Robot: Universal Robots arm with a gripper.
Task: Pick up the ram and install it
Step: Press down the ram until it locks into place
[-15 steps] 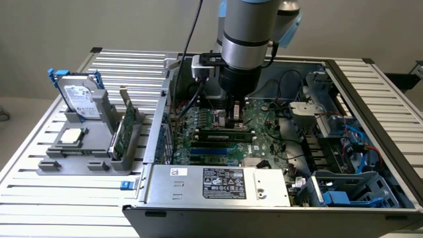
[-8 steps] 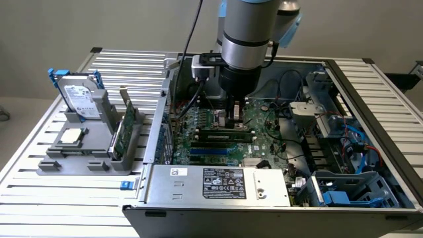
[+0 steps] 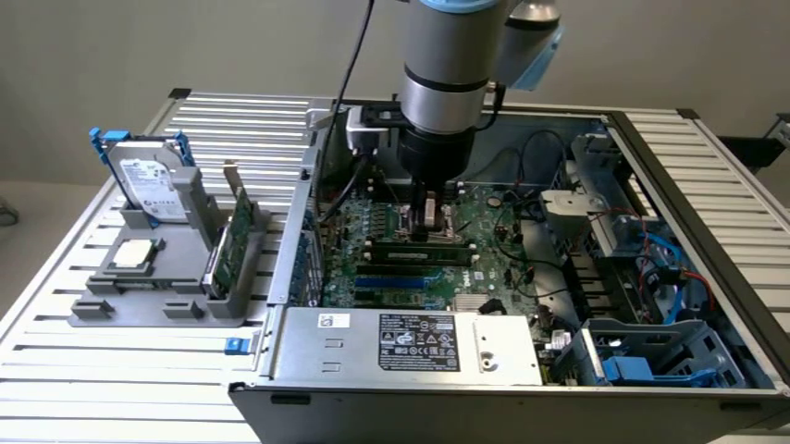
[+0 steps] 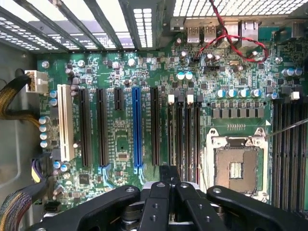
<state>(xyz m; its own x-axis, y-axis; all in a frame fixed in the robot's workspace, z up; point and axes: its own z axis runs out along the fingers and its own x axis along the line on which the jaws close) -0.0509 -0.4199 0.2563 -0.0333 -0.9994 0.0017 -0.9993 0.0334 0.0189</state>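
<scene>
We see our gripper (image 3: 431,215) clenched, empty, above the motherboard (image 4: 120,86); the ram (image 3: 420,250) lies seated just below it, long axis across the slots' row; cables (image 3: 543,153) nearby.

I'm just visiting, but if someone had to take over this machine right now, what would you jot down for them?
Hand: shut, nothing seen between its fingers, low over the motherboard in the open case.
Ram: lying along a memory slot right under the hand.
Done: ram is at its slot.
Left: unclear whether it is fully clicked in.
</scene>
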